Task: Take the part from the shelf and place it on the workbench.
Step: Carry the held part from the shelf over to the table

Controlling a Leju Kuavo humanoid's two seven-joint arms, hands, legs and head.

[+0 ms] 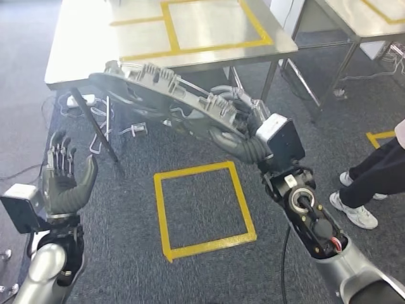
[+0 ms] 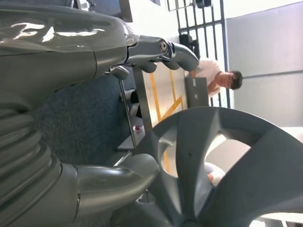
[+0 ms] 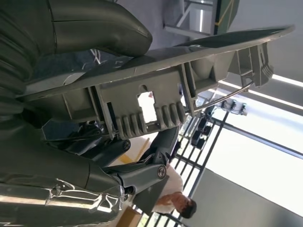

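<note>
Held at one end only by the right hand (image 1: 241, 136), centre-right of the head view, thumb over one face and fingers curled under the ribbed side: a long grey ribbed plastic part (image 1: 162, 95), stretching up-left across the middle of the frame, tilted, its far tip hanging just below the near edge of the steel table (image 1: 95, 44) with the yellow tape lines at upper left. Not yet on the table, probably still lower than its top. Down at lower left, the left hand (image 1: 64, 177), spread and empty, palm turned inward, well apart from the part in the head view, though close enough in its own wrist view for a spoked stretch of the part (image 2: 221, 165) to loom just beyond the thumb. Main risk, as a judgement: long lever, grip at the very end, so sag or twist in the fingers and a slide out of the hand onto the carpet. Second risk: free tip catching the table's edge or its angled leg (image 1: 93, 123) on the way forward, levering the part loose. Third: cables and a power strip (image 1: 81, 99) on the floor beneath, plus a person's legs and white shoes (image 1: 355, 212) at the right edge, near the swing of the arm. Safer with the left hand brought under the free end and the tip raised above the table top before any advance.
</note>
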